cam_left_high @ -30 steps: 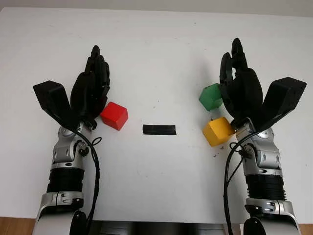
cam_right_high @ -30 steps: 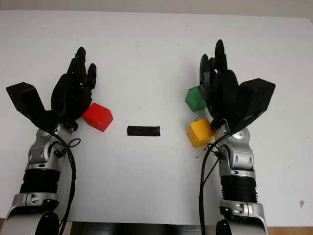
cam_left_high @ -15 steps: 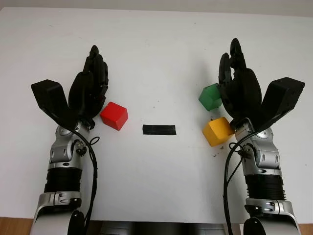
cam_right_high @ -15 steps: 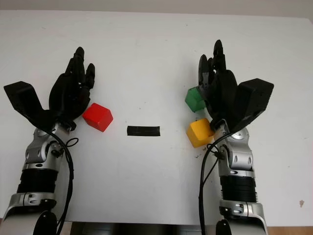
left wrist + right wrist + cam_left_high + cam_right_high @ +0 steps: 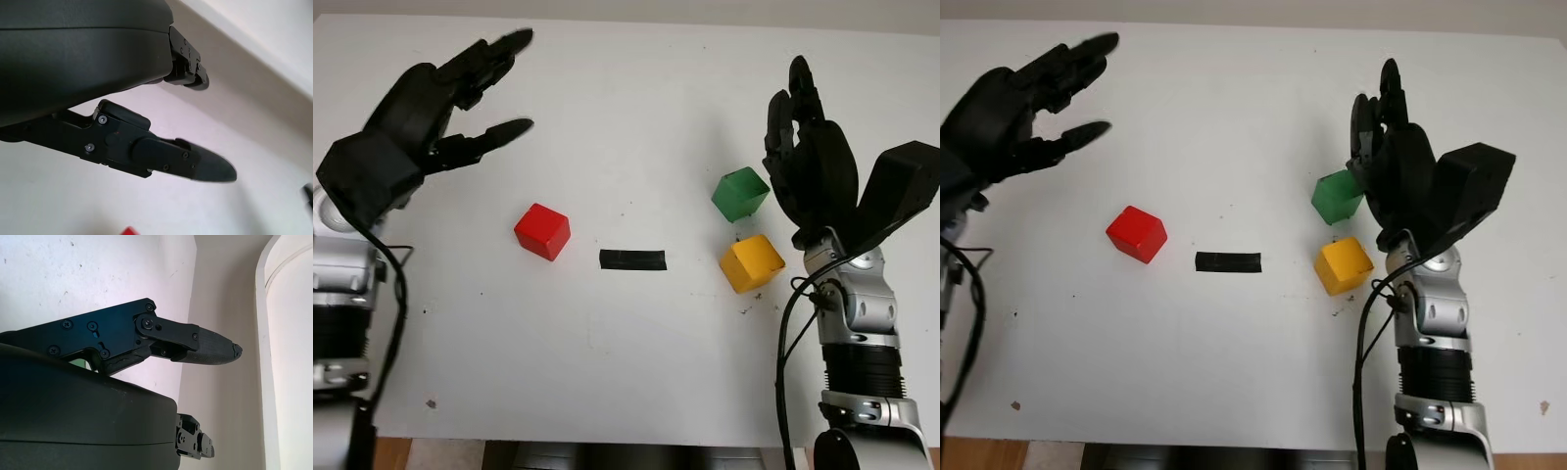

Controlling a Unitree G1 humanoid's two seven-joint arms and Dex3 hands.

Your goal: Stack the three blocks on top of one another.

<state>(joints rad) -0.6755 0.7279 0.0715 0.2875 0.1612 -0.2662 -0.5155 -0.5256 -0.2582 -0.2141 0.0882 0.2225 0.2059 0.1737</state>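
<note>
Three blocks lie apart on the white table (image 5: 626,372). The red block (image 5: 542,231) sits left of centre. At the right, the green block (image 5: 740,194) is just behind the yellow block (image 5: 751,262). My left hand (image 5: 460,93) is raised high at the far left, open, well behind and to the left of the red block. My right hand (image 5: 808,147) is open and stands just right of the green block, close to it and not gripping it. A corner of the red block (image 5: 128,231) peeks in at the edge of the left wrist view.
A short strip of black tape (image 5: 631,259) lies on the table between the red and yellow blocks. The table's front edge (image 5: 607,443) runs along the bottom of the head views.
My left hand has lifted off from beside the red block and swung up and to the left. My right hand has shifted slightly right, uncovering the green block. The blocks have not moved.
</note>
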